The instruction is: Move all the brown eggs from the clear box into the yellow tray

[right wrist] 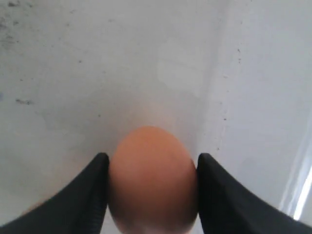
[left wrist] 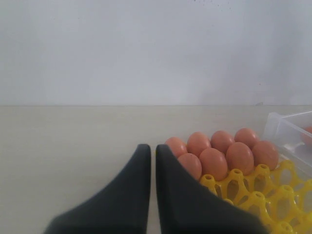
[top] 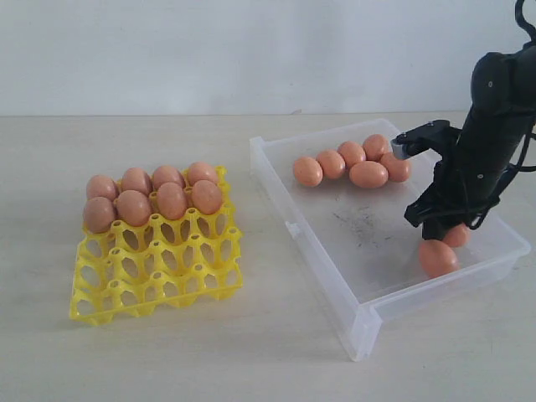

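Observation:
The clear box (top: 360, 322) lies on the right of the table. Several brown eggs (top: 352, 154) cluster at its far end, and two more (top: 438, 257) sit at its near right corner under my right gripper (top: 435, 239). In the right wrist view both fingers (right wrist: 95, 195) press the sides of one brown egg (right wrist: 152, 178), close to the box wall. The yellow tray (top: 159, 285) on the left holds several brown eggs (top: 172, 199) in its two far rows. My left gripper (left wrist: 153, 148) is shut and holds nothing, beside the yellow tray (left wrist: 273, 195); it is outside the exterior view.
The box floor (top: 360, 222) has dark scuffs in its middle. A white wall (top: 251, 50) stands behind the table. Bare tabletop (top: 268, 360) runs between tray and box and along the front.

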Robot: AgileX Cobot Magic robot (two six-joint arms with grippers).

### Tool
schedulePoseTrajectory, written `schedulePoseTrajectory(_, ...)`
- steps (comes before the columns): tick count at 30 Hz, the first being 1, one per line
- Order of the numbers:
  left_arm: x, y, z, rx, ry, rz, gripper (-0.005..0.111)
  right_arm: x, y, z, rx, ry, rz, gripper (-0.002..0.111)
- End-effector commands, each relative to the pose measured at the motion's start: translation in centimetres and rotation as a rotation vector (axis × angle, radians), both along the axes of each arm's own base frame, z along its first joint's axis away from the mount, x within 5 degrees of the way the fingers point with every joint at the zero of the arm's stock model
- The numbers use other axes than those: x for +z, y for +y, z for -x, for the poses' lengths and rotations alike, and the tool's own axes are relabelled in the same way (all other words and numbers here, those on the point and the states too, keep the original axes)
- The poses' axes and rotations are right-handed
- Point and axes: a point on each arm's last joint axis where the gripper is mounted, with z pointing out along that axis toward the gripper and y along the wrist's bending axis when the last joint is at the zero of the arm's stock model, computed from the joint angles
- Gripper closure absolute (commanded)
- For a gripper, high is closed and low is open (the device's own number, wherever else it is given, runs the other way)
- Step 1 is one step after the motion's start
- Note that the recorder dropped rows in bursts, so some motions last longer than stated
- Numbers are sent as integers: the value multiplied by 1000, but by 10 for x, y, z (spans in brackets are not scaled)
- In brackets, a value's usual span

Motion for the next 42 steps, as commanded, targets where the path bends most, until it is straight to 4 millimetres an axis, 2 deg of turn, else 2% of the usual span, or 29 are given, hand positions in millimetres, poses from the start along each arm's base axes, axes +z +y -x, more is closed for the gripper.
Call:
schedulePoseTrajectory(1,0,0,0,-2,-6,0,103,3,1,-11,-109,-117,-50,107)
schedulePoseTrajectory(4,0,0,0,-2,-6,0,103,1,8,-17,-288,-420,-230,109)
schedulePoseTrajectory(7,0,0,0,-2,-6,0,103,-6,12,4,-372,-688,-247,109)
schedulePoseTrajectory(11,0,0,0,-2,-6,0,103,-6,27,22,-381,-883,-321,109)
schedulePoseTrajectory(12,0,0,0,-2,-6,0,103,-5,34,26,-372,-932,-398,109)
schedulePoseTrajectory(14,0,0,0,-2,-6,0,103,2,56,43,-279,-1043,-774,109)
schedulePoseTrajectory(16,0,0,0,-2,-6,0,103,11,70,53,-168,-1097,-1038,109)
schedulePoseTrajectory(18,0,0,0,-2,-6,0,103,9,82,55,-122,-1005,-1134,109)
schedulePoseTrajectory(21,0,0,0,-2,-6,0,103,8,105,57,61,-936,-1180,109)
schedulePoseTrajectory(28,0,0,0,-2,-6,0,103,13,184,63,532,-853,-1285,109)
schedulePoseTrajectory(33,0,0,0,-2,-6,0,103,-10,235,60,678,-785,-1189,109)
schedulePoseTrajectory(37,0,0,0,-2,-6,0,103,-22,261,61,796,-803,-1196,109)
schedulePoseTrajectory(42,0,0,0,-2,-6,0,103,-32,282,57,841,-817,-1209,109)
